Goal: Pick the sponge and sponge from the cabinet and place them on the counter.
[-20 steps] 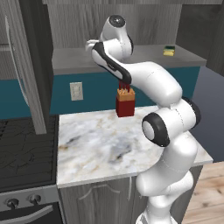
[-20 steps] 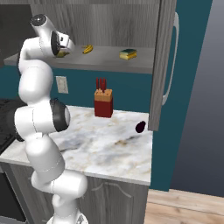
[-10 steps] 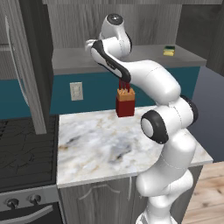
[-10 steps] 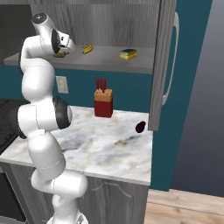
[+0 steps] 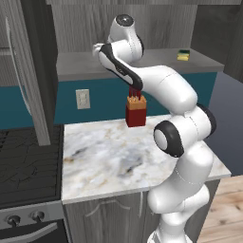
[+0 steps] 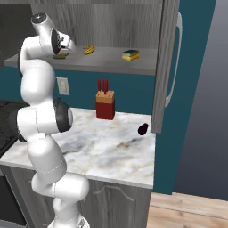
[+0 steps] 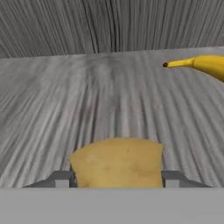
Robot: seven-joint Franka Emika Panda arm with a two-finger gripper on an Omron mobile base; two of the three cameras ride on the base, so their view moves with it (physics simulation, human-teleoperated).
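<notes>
The tan-yellow sponge (image 7: 116, 162) lies on the grey shelf (image 7: 109, 96) of the cabinet, right in front of the hand. My gripper (image 7: 117, 179) has a fingertip against each of its sides, shut on it. In the right base view the gripper (image 6: 62, 53) reaches into the shelf's left part, over that tan sponge (image 6: 59, 56). The second sponge (image 6: 130, 54), yellow with a dark green top (image 5: 183, 55), rests further right on the shelf. The marble counter (image 5: 109, 156) lies below.
A banana (image 6: 89, 50) lies on the shelf between the two sponges, its tip showing in the hand view (image 7: 205, 64). On the counter stand a red knife block (image 5: 135, 111) and a small dark fruit (image 6: 142, 129). Open cabinet doors (image 6: 167, 67) flank the shelf. A black stovetop (image 5: 23, 161) lies at left.
The fingers have come together onto the tan sponge. The arm has barely moved.
</notes>
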